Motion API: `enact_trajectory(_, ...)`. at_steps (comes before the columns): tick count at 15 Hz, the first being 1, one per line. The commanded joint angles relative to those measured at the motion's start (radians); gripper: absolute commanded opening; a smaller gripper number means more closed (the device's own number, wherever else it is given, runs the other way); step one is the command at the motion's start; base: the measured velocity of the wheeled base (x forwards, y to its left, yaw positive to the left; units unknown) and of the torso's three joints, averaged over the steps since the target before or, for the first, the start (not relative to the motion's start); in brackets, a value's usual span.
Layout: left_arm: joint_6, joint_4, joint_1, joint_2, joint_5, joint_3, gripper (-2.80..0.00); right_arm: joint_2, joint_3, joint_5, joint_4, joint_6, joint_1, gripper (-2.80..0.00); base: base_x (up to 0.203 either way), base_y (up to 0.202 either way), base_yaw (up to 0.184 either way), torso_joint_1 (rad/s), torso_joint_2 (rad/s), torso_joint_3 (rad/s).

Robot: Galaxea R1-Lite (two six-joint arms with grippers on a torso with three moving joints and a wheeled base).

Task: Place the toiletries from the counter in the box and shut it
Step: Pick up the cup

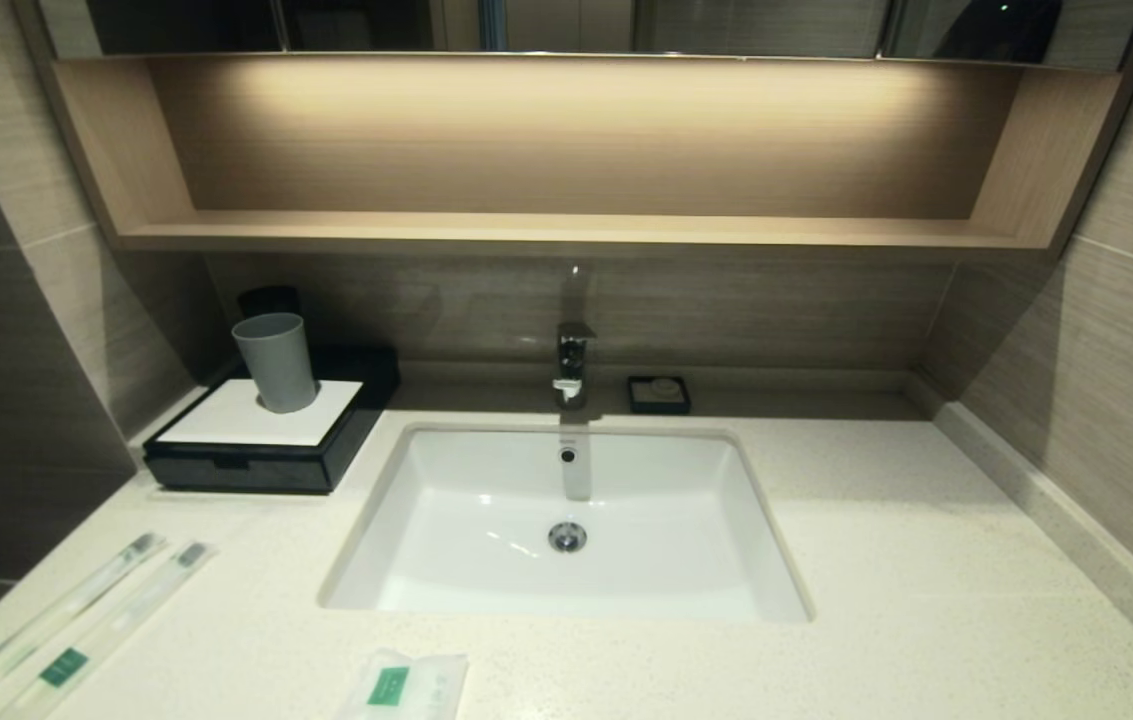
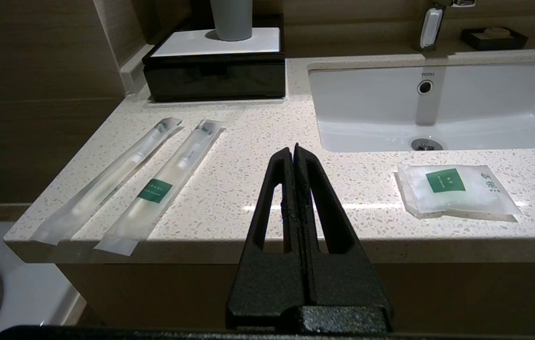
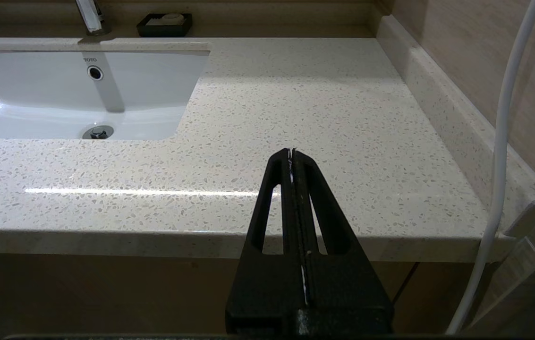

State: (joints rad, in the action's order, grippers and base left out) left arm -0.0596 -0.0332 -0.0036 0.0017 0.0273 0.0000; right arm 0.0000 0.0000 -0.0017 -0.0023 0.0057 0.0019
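Since nothing has yet been lifted, every toiletry lies flat on the table [image 1: 886,560], within easy reach along its near edge. At the lower left of the head view two toothbrushes [image 1: 76,625] lie side by side, nearly parallel and close together, their wrapped heads pointing toward the box [image 1: 256,450], which suits a lengthwise slide into it. One sachet [image 1: 404,686] sits at the bottom centre of that view, just in front of the sink [image 1: 566,520] and well apart from the brushes.

Toward the upper left, against the wall, stands the box, its drawer front flush and seemingly shut, so it would likely need pulling out before anything goes in. One grey cup [image 1: 276,362] stands upright on its white top; a second, darker cup may stand behind it, though that corner is too dim to be sure. One tap [image 1: 573,362] rises behind the sink, and one soap dish [image 1: 659,394] sits just right of it.

Neither arm shows in the head view. From its wrist camera, the left gripper [image 2: 294,150] hangs before the table's front edge, jaws pressed together on nothing, roughly between brushes and sachet. Likewise the right gripper [image 3: 292,153] is closed and empty, facing the bare stretch right of the sink.

Count: two toothbrushes, one sachet, one box.
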Motion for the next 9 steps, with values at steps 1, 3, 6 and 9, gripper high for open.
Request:
enact_trajectory(1,0.001,-0.001,0.001,0.001,0.0,0.018,-2.8,0.002,0.002,0.0,-0.001,0.0,0.0,-2.8,0.0,0.0,0.0,0.0,0.0,0.0)
enact_trajectory(3,0.001,-0.002,0.001,0.001,0.0,0.018,-2.8,0.0,0.001,0.0,-0.001,-0.001,0.0,-2.8,0.0,0.0,0.0,0.0,0.0,0.0)
enact_trajectory(6,0.001,-0.004,0.001,0.001,0.0,0.018,-2.8,0.0,0.002,0.0,-0.001,-0.001,0.0,-2.8,0.0,0.0,0.0,0.0,0.0,0.0)
enact_trajectory(9,0.009,-0.004,0.001,0.001,0.0,0.018,-2.8,0.0,0.0,0.0,-0.001,-0.001,0.0,-2.8,0.0,0.0,0.0,0.0,0.0,0.0)
